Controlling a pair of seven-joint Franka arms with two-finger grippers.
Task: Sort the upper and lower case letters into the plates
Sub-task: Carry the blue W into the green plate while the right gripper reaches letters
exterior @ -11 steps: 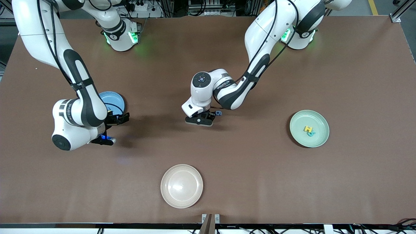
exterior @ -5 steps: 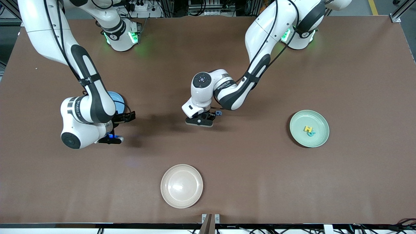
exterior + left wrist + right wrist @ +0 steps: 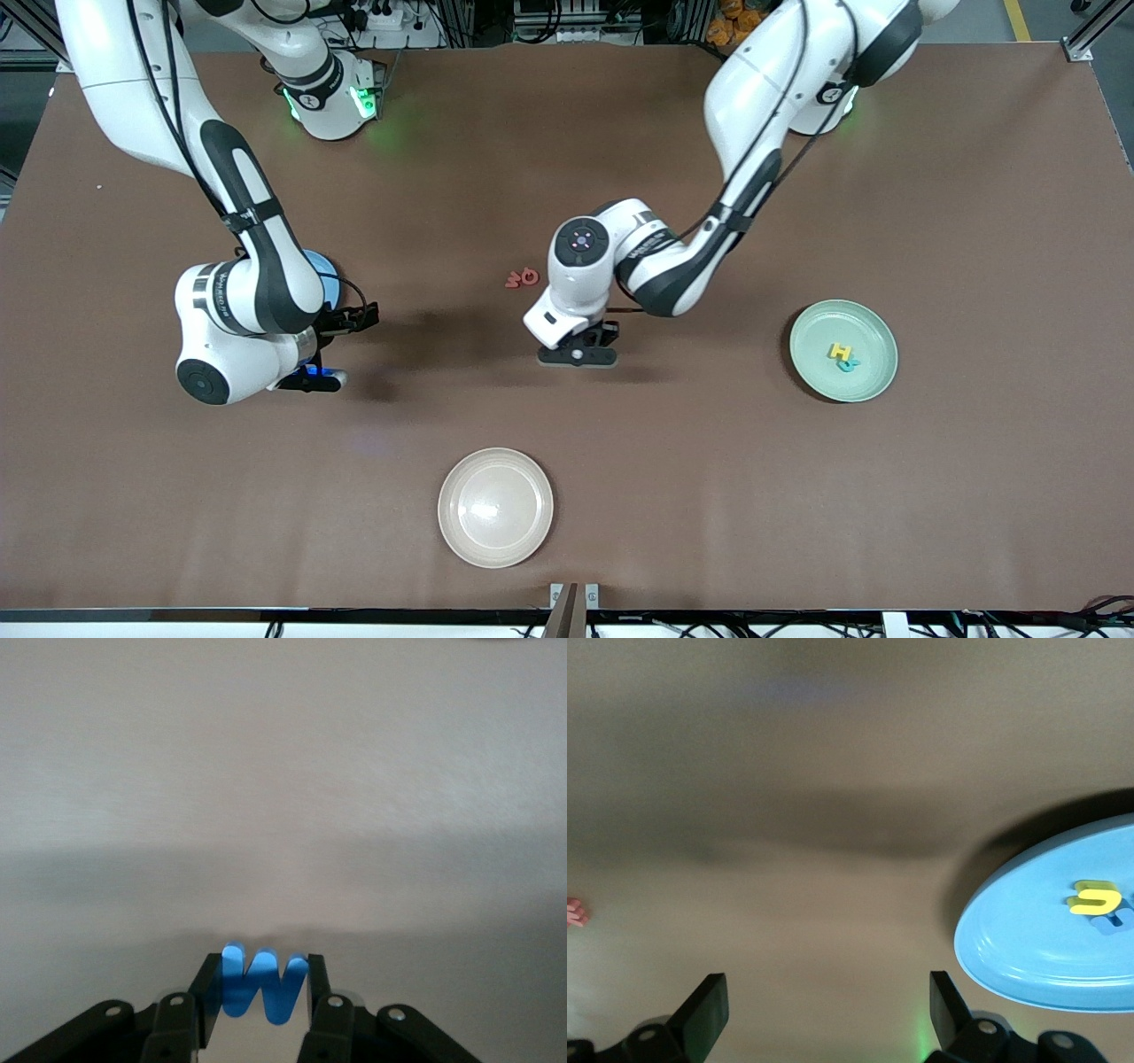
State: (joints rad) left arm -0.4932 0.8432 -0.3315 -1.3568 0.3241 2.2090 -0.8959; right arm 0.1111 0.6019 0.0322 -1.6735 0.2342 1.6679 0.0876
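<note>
Brown tabletop, two arms, sorting under way.
Right gripper waits spread and empty beside the mid-blue plate; left gripper pinches a blue letter W upright over mid-table, its width spanning the jaws. Mint plate lies at its three o'clock, left arm nearer. Red letters remain at its ten o'clock.

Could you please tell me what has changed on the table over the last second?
The left end effector, shut on the small blue toy letter, rose and shifted toward the pale mint green plate, uncovering two small red toy letters. The right end effector, open, drifted from the mid-blue plate toward the table's middle. The plates and the cream-beige plate stayed put.
</note>
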